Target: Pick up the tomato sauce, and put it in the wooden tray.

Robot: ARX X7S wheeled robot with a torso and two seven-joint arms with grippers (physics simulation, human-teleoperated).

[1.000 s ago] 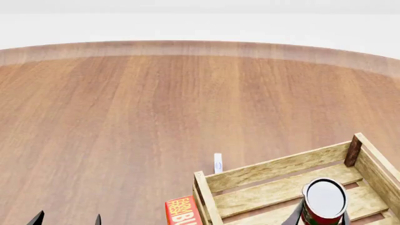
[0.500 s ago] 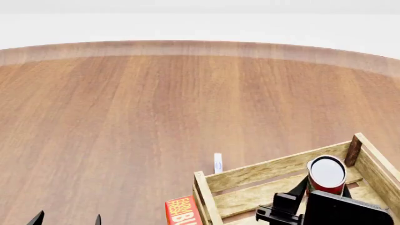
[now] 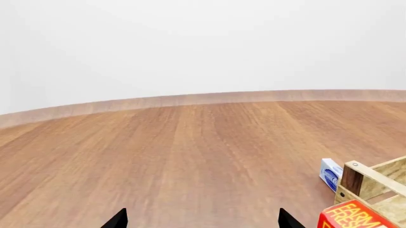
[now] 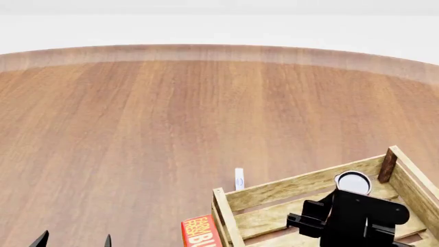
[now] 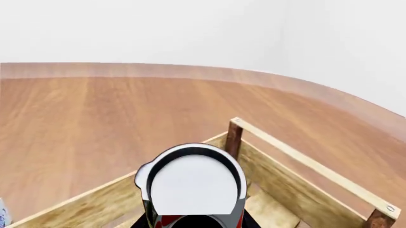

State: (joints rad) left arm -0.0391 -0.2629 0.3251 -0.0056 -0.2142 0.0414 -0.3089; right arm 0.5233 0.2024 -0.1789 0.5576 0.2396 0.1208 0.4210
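The tomato sauce [image 4: 353,183] is a small can with a pale top and a red label. It shows close up in the right wrist view [image 5: 193,183]. My right gripper [image 4: 351,205] is shut on it and holds it upright over the inside of the wooden tray [image 4: 302,183], near the far wall. The tray's slat walls and a dark corner post [image 5: 233,137] show in the right wrist view. Whether the can touches the tray floor is hidden. My left gripper [image 3: 203,221] is open and empty over bare table, left of the tray; its tips show in the head view [image 4: 74,240].
A red box with yellow lettering [image 4: 199,232] lies against the tray's left wall, also in the left wrist view [image 3: 352,216]. A small white and blue packet [image 4: 239,179] stands just beyond the tray's far wall. The round wooden table [image 4: 171,113] stretches ahead.
My right arm has moved forward into the head view, carrying the can from the tray's near part toward its far wall and lower. The left gripper has not moved.
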